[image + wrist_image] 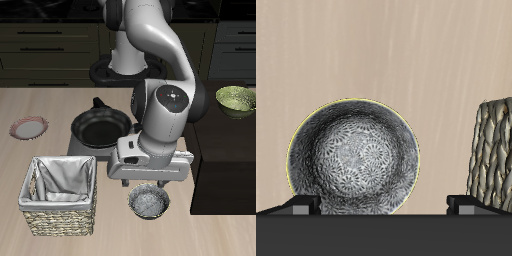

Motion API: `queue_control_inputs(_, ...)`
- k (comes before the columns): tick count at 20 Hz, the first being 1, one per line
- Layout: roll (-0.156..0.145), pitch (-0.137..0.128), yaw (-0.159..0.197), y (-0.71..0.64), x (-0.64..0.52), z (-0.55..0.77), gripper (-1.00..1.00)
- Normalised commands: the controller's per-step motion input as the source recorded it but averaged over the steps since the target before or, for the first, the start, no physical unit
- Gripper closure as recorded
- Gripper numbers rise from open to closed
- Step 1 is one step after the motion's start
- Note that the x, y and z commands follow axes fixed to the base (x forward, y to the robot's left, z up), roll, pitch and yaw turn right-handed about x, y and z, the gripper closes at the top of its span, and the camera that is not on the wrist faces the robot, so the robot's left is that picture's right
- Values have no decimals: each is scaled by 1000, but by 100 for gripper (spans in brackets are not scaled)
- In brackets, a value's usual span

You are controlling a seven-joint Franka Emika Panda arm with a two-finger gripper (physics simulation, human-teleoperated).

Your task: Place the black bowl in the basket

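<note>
Nearest the table's [60, 245] front edge, the black bowl [149, 203] sits upright, its grey speckled inside showing, with the wicker basket [62, 196] just beside it but apart; the basket's pale cloth lining is visible. Directly above the bowl hangs the gripper [152, 178], the tips showing below its body in the exterior view. In the wrist view the bowl [352, 157] lies almost whole below the camera, the basket's woven wall [494, 150] near it, and the two fingers [300, 205] stand wide apart, holding nothing. Farther back rest a black frying pan [100, 128] and a small pink-rimmed plate [28, 127]. On the dark counter beyond sits a green bowl [236, 99].
</note>
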Motion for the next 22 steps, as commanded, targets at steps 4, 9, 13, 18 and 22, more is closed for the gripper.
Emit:
queue_control_inputs(4, -17, 39, -8, -78, 58, -313, -100)
queue_control_inputs(9, -14, 29, 1, -84, 25, -238, -100)
queue_control_inputs(13, -18, 33, -15, -108, 34, -211, -100)
queue_control_inputs(18, -16, 45, 8, -71, 37, -340, -100)
queue_control_inputs(22, -18, 46, 10, -16, -20, -294, -100)
